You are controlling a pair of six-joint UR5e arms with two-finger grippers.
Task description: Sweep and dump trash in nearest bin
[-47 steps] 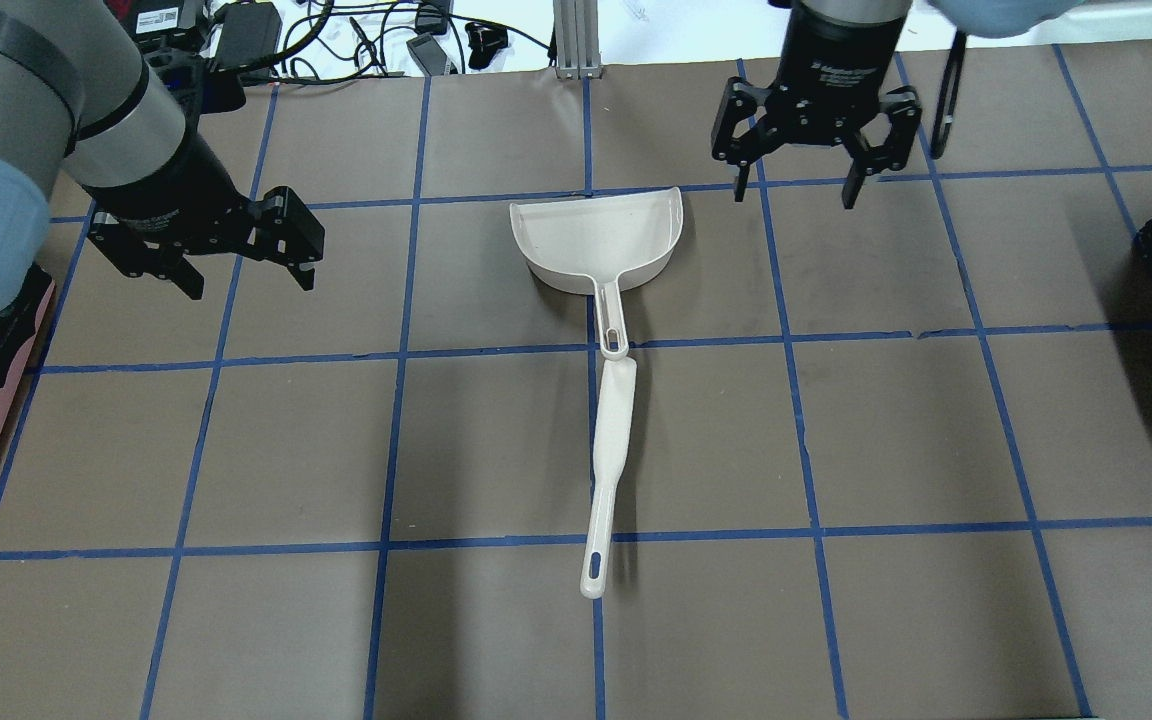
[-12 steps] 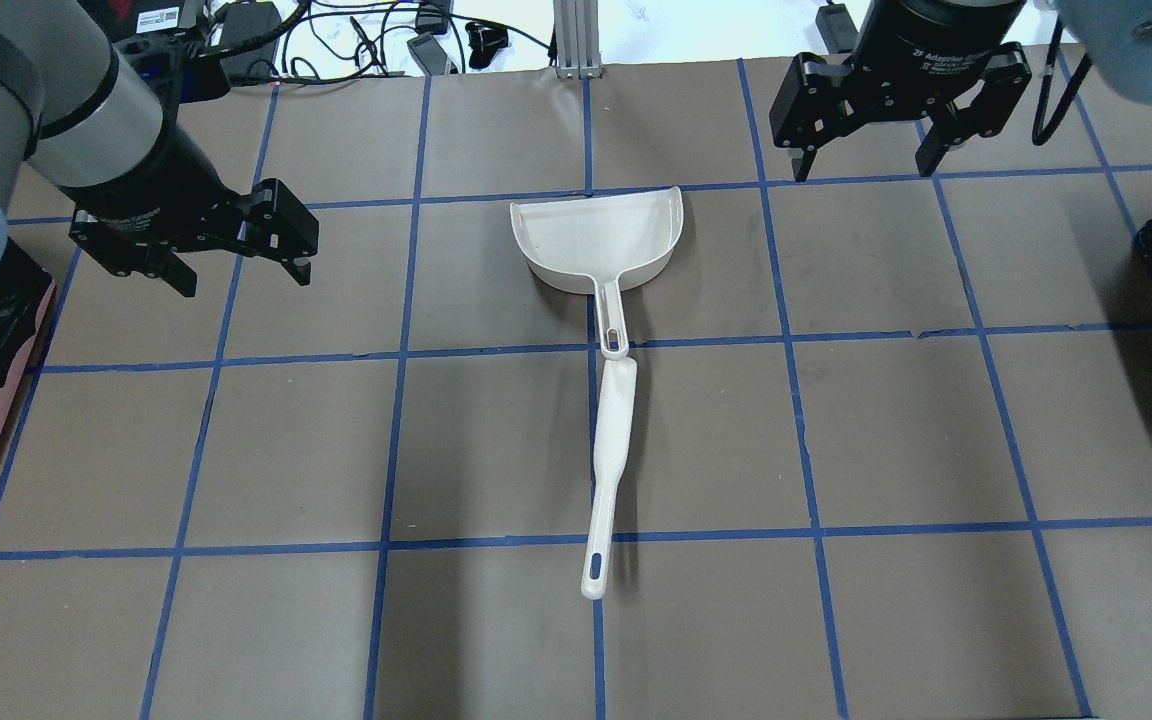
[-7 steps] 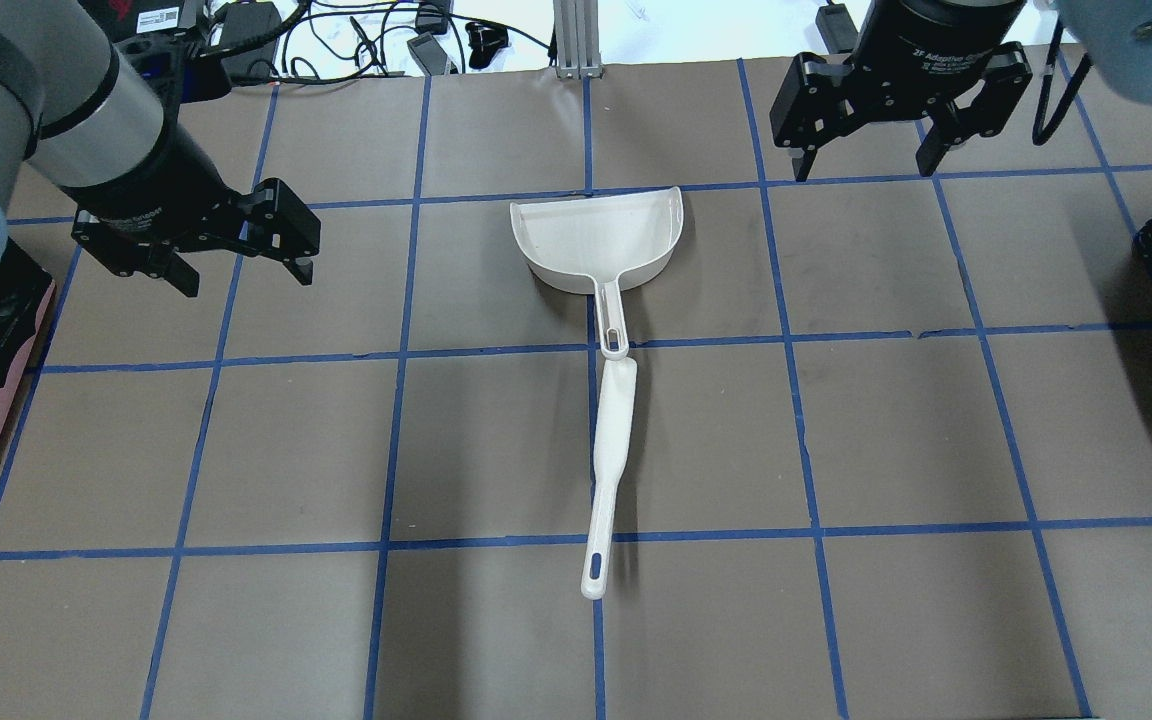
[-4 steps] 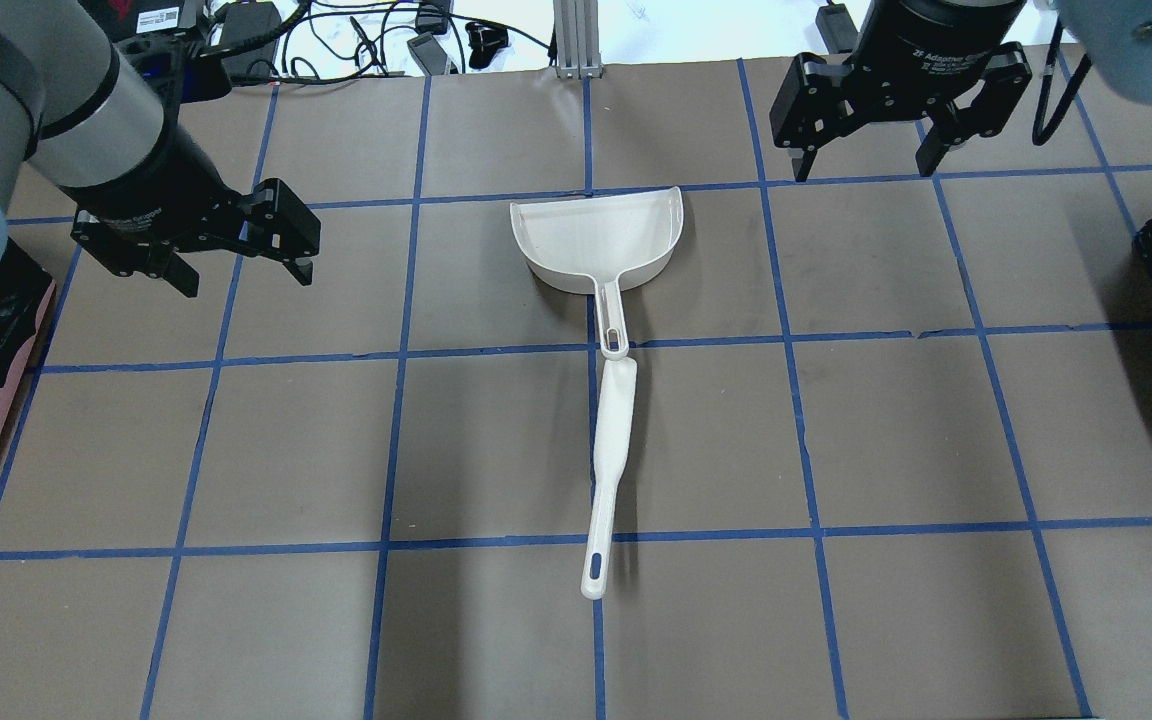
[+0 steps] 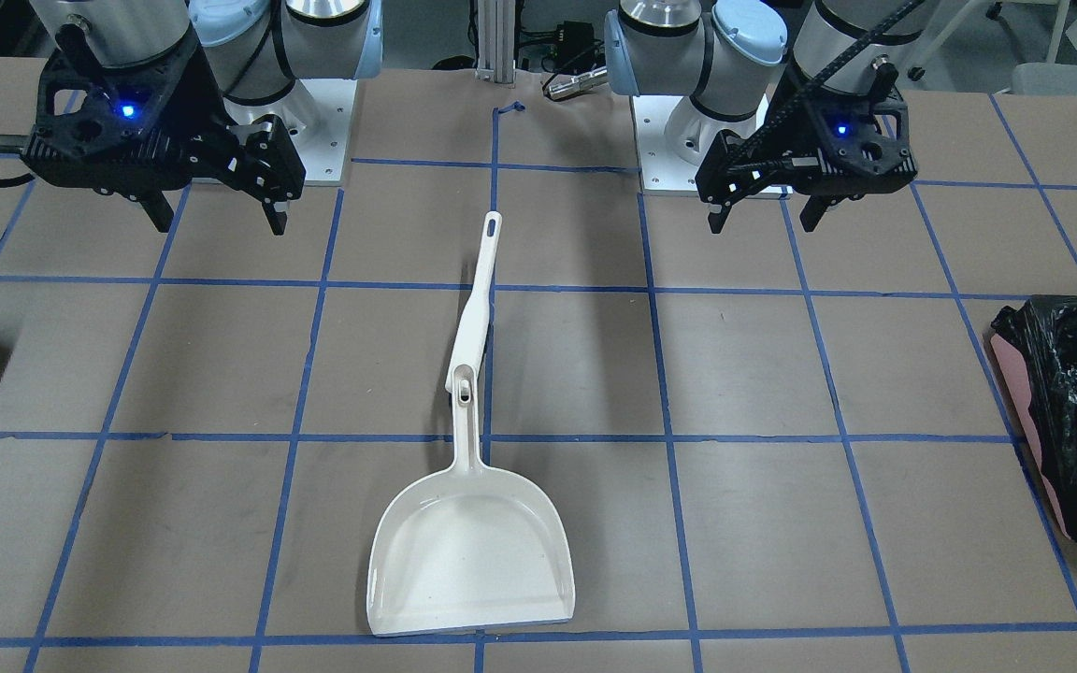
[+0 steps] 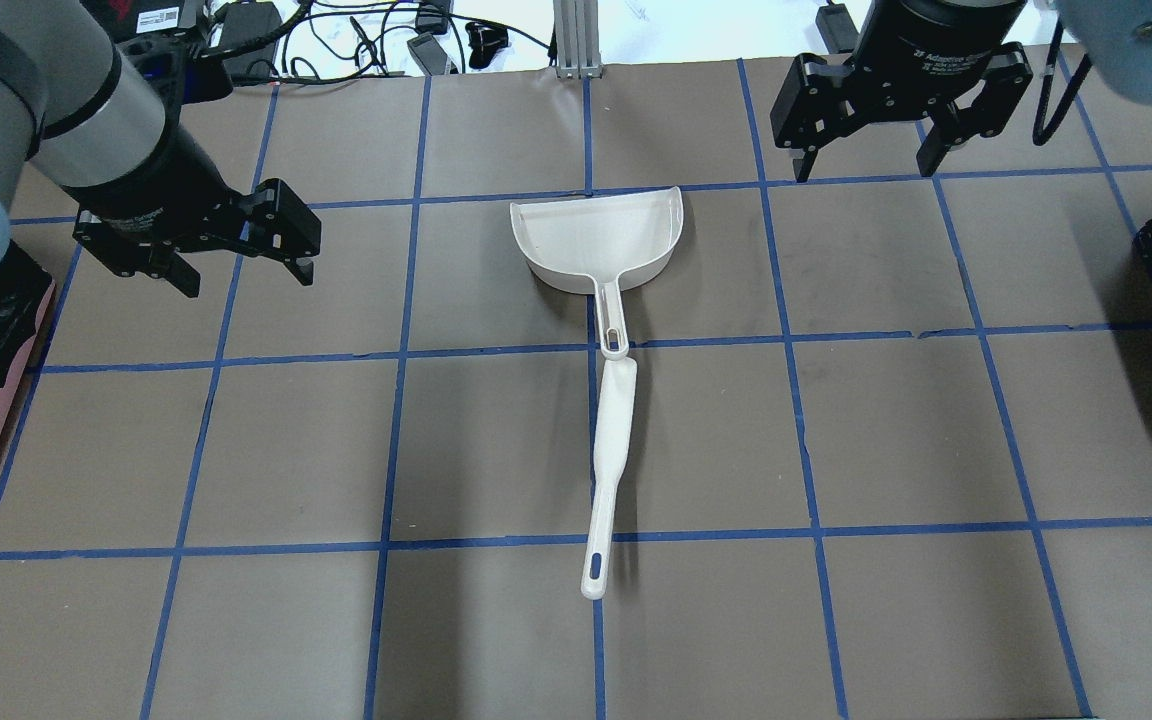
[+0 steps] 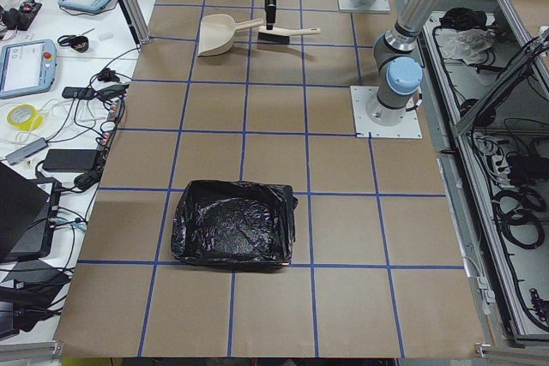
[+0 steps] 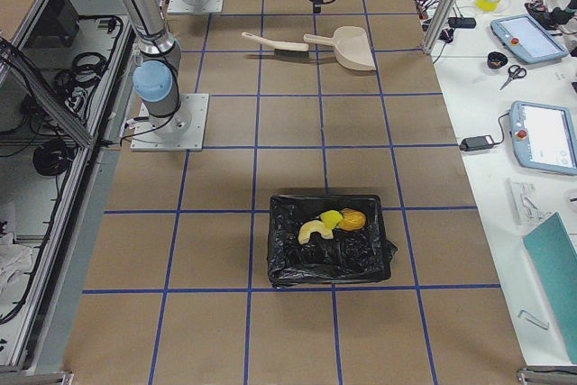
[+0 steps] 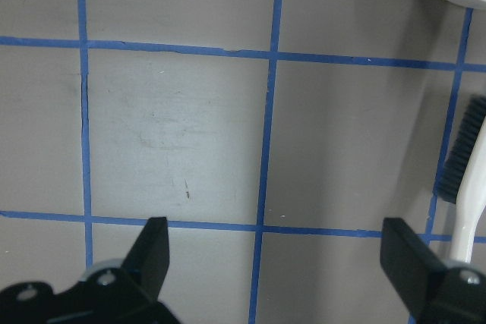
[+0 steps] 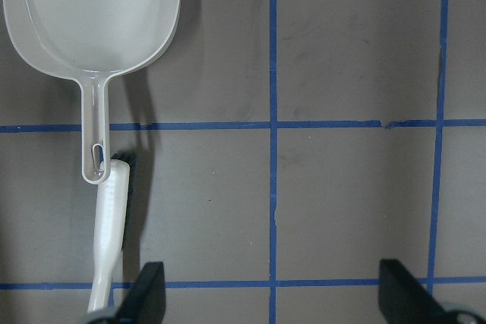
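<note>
- Brown gridded table (image 6: 896,430) carries the empty dustpan (image 6: 596,245) and brush (image 6: 611,440), end to end.
- All the trash (image 8: 329,223) lies inside the black-lined bin (image 8: 288,263).
- Empty-handed, the left gripper (image 6: 246,280) and right gripper (image 6: 864,168) hover with jaws spread; parking clear of both tools seems best.

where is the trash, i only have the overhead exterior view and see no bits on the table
Observer: In the right-end bin. The pale yellow slice, yellow-and-green wedge and orange-brown lump lie on its black liner.
Operator: anything in the other bin
Observer: The left-end bin shows only crumpled black liner, no bits.
</note>
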